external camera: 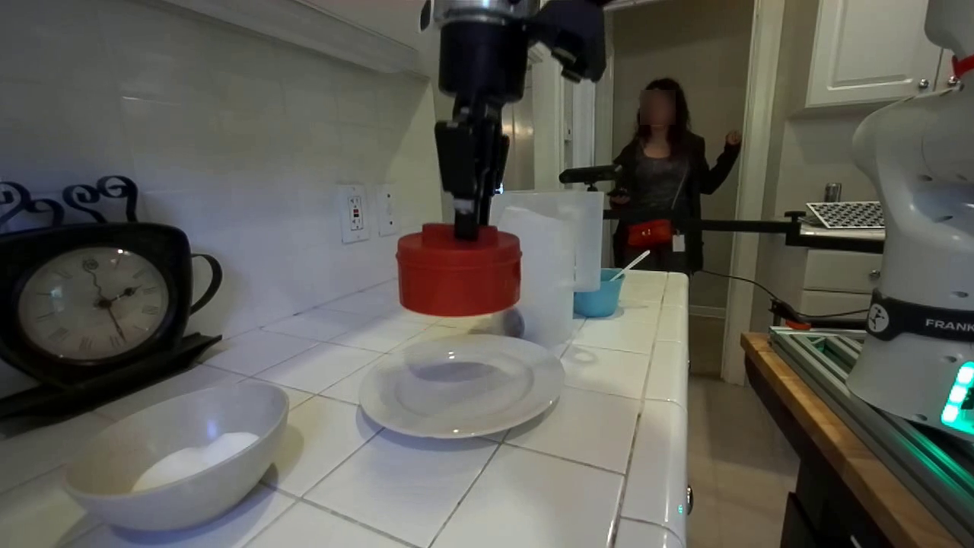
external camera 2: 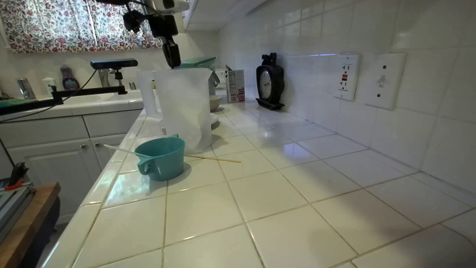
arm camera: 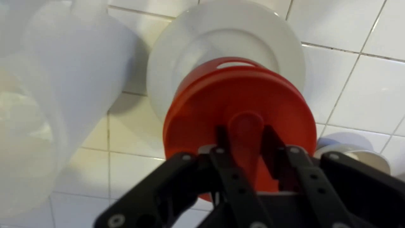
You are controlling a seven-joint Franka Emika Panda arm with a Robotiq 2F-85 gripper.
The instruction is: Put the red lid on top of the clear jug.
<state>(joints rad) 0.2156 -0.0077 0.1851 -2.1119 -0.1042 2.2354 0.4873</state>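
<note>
Red lid (external camera: 459, 281) is hanging in mid-air over the white plate (external camera: 462, 418), about level and apart from it; in an exterior view the plate is lying at six o'clock from the lid. In the wrist view the plate is peeking out from beneath towards twelve o'clock. The gripper (arm camera: 245, 136) is pinching the raised ridge at the lid's centre, one black finger pressing on either side.

The clear jug (external camera 2: 184, 108) is standing upright on the tiled counter (external camera 2: 279, 223). In the wrist view it is standing at nine o'clock from the lid, near but apart, with counter showing between the two.

In an exterior view the white bowl (external camera: 190, 506) is resting at eight o'clock from the lid, holding something white and rounded (external camera: 194, 460), while a black-cased clock (external camera: 95, 304) is standing near nine o'clock and a person (external camera: 670, 175) is standing at two o'clock. In an exterior view the blue cup (external camera 2: 165, 162) is standing at seven o'clock from the jug, a pale utensil (external camera 2: 122, 149) is leaning out over its rim, and a thin tan stick (external camera 2: 223, 160) is lying on the counter towards five o'clock.
</note>
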